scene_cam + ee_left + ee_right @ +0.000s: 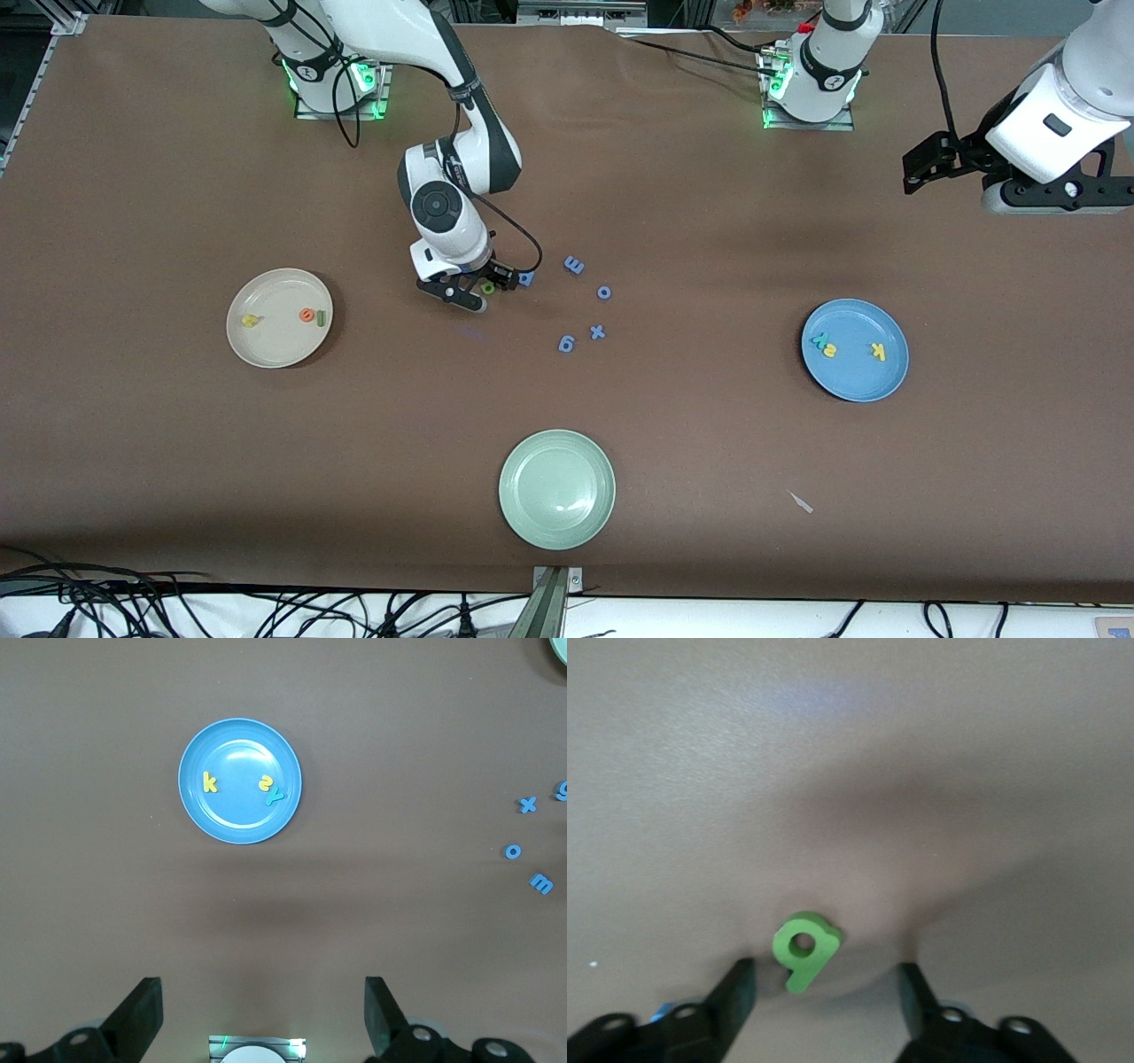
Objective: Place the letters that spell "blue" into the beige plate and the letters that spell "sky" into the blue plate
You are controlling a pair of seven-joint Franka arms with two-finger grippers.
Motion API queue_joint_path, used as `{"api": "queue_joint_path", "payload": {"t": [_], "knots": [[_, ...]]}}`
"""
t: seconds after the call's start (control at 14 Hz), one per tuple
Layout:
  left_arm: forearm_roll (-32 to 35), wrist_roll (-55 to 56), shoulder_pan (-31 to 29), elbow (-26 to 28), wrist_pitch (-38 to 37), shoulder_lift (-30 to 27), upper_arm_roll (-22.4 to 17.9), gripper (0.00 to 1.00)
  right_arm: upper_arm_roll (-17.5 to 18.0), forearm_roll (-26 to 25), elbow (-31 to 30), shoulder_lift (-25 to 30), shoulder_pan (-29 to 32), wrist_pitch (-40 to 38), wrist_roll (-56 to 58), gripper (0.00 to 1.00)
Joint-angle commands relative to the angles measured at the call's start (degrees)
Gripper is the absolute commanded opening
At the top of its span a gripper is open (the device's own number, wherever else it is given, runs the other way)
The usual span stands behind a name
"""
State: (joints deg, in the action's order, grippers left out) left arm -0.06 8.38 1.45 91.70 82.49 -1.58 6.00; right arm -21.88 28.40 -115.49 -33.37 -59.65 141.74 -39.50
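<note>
My right gripper (483,292) (826,973) is down at the table, open, its fingers on either side of the light green "b" (487,287) (803,948) with a gap on each side. The beige plate (279,346) holds the yellow "u" (251,321), orange "e" (306,315) and dark green "l" (321,317). The blue plate (855,377) (239,819) holds the teal "y" (821,339) (275,797), yellow "s" (831,350) (265,783) and yellow "k" (878,351) (209,782). My left gripper (926,168) (261,992) waits open and empty, high over the left arm's end of the table.
Blue-violet letters lie mid-table: one (526,278) right beside my right gripper, an "m" (573,264), an "o" (604,291), an "x" (597,332) and a "g" (566,343). A pale green plate (556,488) sits nearer the front camera. A small white scrap (801,501) lies beside it.
</note>
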Motion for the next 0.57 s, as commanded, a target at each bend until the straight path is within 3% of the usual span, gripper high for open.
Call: {"api": "queue_joint_path", "payload": {"t": [0.0, 0.5], "knots": [[-0.7, 0.2, -0.5, -1.5, -1.2, 0.7, 0.1, 1.0, 0.2, 1.1, -1.1, 0.2, -0.3, 1.2, 0.6, 0.55], [-0.7, 0.2, -0.5, -1.5, -1.2, 0.7, 0.1, 1.0, 0.2, 1.1, -0.4, -0.1, 0.3, 2.5, 0.8, 0.46]]}}
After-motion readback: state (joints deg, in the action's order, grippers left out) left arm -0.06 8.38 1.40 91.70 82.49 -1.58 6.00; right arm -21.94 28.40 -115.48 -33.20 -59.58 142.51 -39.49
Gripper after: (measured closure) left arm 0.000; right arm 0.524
